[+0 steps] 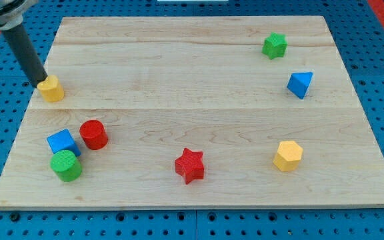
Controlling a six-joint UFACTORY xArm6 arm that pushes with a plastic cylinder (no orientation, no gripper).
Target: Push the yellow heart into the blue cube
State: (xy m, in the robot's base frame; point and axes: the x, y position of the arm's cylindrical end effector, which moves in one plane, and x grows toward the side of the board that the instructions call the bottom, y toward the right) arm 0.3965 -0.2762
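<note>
my tip (39,83) touching the yellow heart (51,89) from its upper left, no pincer here so can't tell, blue cube (62,142) well below, beside red cylinder (93,134), green cylinder (66,165)

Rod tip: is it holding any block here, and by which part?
Nothing is held. My tip only touches the yellow heart at its upper-left edge; it has no gripper.

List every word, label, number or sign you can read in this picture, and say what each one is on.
None: no readable text anywhere.
The wooden board is bare.
The blocks, such as the yellow heart at my tip and the blue cube, carry no markings.
The blue pegboard shows only holes.
</note>
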